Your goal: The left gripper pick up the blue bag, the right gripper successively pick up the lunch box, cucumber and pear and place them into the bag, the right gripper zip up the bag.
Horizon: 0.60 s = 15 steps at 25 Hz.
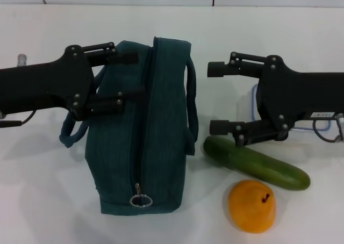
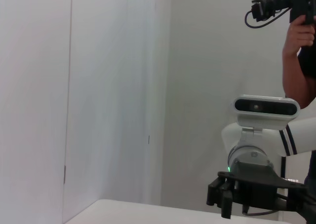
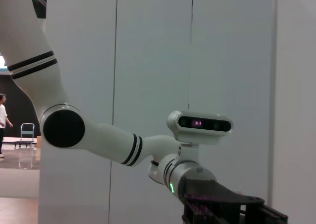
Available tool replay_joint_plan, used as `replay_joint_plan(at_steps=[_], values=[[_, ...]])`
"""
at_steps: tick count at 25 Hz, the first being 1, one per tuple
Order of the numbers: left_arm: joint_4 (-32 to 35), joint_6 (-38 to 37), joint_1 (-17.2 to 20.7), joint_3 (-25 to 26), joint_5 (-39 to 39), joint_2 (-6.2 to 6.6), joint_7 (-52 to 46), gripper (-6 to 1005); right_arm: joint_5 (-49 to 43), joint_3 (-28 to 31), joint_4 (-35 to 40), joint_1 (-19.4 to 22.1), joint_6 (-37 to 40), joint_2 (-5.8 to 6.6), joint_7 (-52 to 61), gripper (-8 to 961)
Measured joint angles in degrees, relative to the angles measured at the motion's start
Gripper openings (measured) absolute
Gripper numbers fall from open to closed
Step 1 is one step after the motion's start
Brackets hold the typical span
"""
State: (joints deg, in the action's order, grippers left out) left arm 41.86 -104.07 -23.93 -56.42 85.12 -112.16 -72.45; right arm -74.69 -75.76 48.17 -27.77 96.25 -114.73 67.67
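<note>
In the head view my left gripper (image 1: 128,78) reaches in from the left edge of the frame, its two black fingers spread wide and held above the left flank of the blue bag (image 1: 142,131). The upper finger hovers over the fabric near the bag's top left corner, the lower one by the left loop handle, and neither is closed on anything. The bag stands upright at the centre of the white table (image 1: 48,201), its zipper running down the middle towards me and closed, with the metal ring pull (image 1: 140,200) hanging at the lower end. My right gripper (image 1: 216,98) comes in from the right edge, jaws wide and empty, fingertips pointing at the bag's right side, just apart from the right handle. Behind that claw, mostly hidden, lies the lunch box (image 1: 253,101), of which only a clear edge and a strip of blue rim show. The cucumber (image 1: 256,162) lies slanted at lower right, just beside the bag's right side, under my right lower finger. The pear (image 1: 252,205) sits below the cucumber, close to it, near the bottom edge.
</note>
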Motion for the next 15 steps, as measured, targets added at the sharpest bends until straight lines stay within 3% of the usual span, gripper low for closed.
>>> replay_joint_plan(at_steps=[10, 15], values=[[0.1, -0.1, 0.1, 0.4, -0.3, 0.26, -0.9, 697, -0.4, 2.9, 0.0, 1.0, 0.5, 0.29, -0.1, 885], [2.3, 0.3, -0.6, 3.7, 0.2, 0.37, -9.0, 696, -0.5, 3.8, 0.0, 1.3, 0.9, 0.52, -0.2, 884]])
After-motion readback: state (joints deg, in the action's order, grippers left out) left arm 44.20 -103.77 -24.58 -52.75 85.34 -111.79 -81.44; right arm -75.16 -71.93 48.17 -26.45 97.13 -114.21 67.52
